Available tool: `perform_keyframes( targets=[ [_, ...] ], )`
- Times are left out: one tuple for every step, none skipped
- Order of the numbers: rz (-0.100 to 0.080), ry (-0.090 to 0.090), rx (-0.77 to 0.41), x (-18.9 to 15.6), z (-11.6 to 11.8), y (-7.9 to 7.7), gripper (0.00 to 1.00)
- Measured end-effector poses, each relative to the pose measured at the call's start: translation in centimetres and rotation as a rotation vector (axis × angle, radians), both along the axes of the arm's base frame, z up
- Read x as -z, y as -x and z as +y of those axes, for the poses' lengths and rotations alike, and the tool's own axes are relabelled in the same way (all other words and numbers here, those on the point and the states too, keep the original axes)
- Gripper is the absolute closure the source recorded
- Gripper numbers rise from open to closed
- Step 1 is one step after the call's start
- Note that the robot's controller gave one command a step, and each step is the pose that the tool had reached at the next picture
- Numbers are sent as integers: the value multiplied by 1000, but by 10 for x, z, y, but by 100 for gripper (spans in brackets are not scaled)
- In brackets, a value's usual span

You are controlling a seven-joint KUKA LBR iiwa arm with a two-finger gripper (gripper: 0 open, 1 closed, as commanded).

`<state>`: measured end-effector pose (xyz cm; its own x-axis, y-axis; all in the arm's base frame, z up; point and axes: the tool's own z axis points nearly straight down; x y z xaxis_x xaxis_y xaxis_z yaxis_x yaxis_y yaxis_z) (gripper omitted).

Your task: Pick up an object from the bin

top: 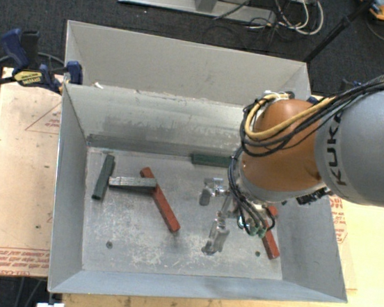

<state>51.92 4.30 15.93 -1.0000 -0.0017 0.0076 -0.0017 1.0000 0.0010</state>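
Note:
My gripper (212,215) hangs low over the bin floor right of the middle. It is open, with one fingertip (208,192) farther back and the other (217,241) nearer the front; only bare floor shows between them. A red-brown bar (162,201) lies slanted just to the left of the fingers, apart from them. A second red bar (270,244) lies to the right, partly hidden under the wrist. A dark green bar (211,160) rests against the back wall behind the gripper.
At the left of the bin a dark grey-green bar (103,176) lies nearly upright and a grey bar (132,184) lies crosswise, touching the red-brown bar's upper end. The arm's orange cover and cables hide the bin's right back part.

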Motion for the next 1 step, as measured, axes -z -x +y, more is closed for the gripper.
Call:
perform_keyframes(
  targets=[
    [-5,-1,62,86,39,-47,0]
  ],
)
